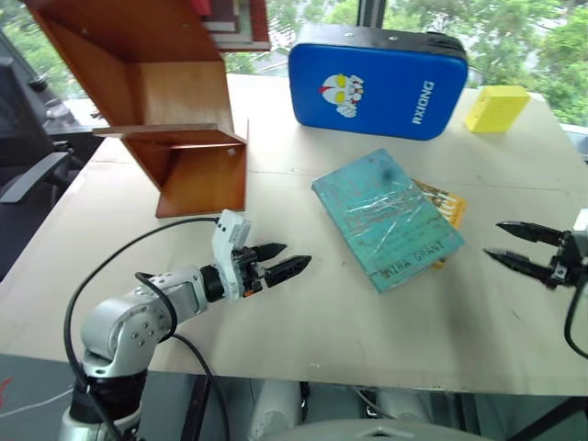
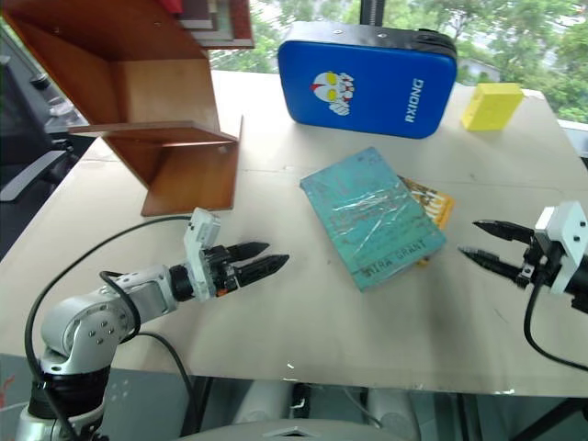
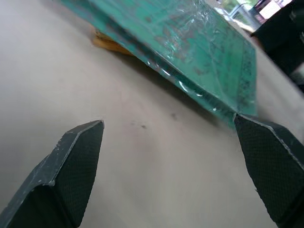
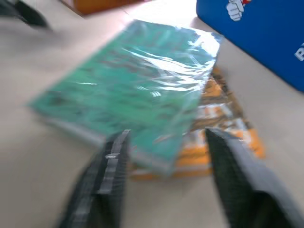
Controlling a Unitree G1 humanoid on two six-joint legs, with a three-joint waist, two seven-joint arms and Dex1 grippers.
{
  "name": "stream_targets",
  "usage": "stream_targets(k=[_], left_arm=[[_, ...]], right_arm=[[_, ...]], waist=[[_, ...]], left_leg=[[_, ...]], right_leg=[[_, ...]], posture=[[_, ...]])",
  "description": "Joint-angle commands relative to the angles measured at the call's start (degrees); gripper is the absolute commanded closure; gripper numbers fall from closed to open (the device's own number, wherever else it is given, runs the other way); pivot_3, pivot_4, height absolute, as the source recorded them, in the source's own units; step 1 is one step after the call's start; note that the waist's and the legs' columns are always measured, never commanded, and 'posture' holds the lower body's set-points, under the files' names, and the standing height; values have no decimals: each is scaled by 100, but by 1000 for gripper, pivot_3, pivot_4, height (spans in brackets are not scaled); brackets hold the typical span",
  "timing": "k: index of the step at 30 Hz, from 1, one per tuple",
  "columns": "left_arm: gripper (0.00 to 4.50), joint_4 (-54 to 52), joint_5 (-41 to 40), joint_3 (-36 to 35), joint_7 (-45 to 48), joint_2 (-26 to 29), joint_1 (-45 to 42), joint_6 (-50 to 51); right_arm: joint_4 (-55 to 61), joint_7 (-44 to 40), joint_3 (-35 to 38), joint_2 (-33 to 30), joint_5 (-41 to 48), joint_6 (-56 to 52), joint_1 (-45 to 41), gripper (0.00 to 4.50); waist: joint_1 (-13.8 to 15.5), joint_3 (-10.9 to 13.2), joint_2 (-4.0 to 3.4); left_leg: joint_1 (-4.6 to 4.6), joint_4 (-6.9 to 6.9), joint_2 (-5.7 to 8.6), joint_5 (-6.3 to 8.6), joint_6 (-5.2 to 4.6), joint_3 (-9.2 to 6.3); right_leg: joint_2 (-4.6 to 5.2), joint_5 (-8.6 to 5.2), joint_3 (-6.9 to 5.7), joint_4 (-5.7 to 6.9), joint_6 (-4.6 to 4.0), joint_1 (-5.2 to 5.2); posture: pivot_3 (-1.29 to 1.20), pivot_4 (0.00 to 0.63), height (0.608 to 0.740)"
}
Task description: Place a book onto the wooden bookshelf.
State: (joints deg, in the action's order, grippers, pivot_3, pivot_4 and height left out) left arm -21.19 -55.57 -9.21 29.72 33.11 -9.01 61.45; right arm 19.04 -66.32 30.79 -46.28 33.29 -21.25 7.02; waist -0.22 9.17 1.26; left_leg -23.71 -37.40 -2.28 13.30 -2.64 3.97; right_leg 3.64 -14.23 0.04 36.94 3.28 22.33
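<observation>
Book first: the thin teal-green glossy book (image 1: pixel 388 219) lies flat on the pale desk (image 1: pixel 303 331), partly over a yellow book (image 1: pixel 445 204). Our left tool (image 1: pixel 280 261) is wide open and empty, right tool (image 1: pixel 514 246) parted too. We'd say slide one finger under its raised edge, then carry it to the reddish-brown wooden bookshelf (image 1: pixel 175 110).

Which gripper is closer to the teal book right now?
Right. The right gripper sits just off the teal book; the left gripper is farther off on the opposite side.
</observation>
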Motion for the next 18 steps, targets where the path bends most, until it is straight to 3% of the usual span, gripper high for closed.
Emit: stream_targets(k=[1,2,6,13,18], left_arm=[[0,512,-629,-235,-187,-170,-358,653],[0,772,-691,-228,-372,-346,-550,810],[0,1466,-729,-174,-545,-719,-1065,1173],[0,2944,-772,-472,-1264,-2053,-2000,1366],[0,3746,-259,-117,-972,-2818,-2399,847]], right_arm=[[654,99,387,-6,449,-55,187,268],[666,21,493,-69,558,-60,223,16],[776,-119,676,-249,798,-76,325,16],[749,-227,894,-428,1115,-174,451,16],[993,30,784,-237,1055,-132,644,16]], waist=[[-67,0,0],[-69,-1,1],[-34,-6,8],[119,-7,16],[120,-9,15]], left_leg=[[5,-1,1,-1,0,2],[9,-2,0,-1,0,1],[18,-12,7,-2,0,-4],[-8,-12,17,-1,-1,-11],[-10,-11,22,-1,-1,-20]], right_leg=[[0,0,3,3,0,-1],[-3,0,7,6,-3,-1],[-7,-1,10,8,-9,-16],[-3,6,7,-16,4,-14],[-4,5,-1,-17,3,-14]], posture=[[0,150,740],[0,150,740],[0,150,740],[0,150,740],[0,150,740]])
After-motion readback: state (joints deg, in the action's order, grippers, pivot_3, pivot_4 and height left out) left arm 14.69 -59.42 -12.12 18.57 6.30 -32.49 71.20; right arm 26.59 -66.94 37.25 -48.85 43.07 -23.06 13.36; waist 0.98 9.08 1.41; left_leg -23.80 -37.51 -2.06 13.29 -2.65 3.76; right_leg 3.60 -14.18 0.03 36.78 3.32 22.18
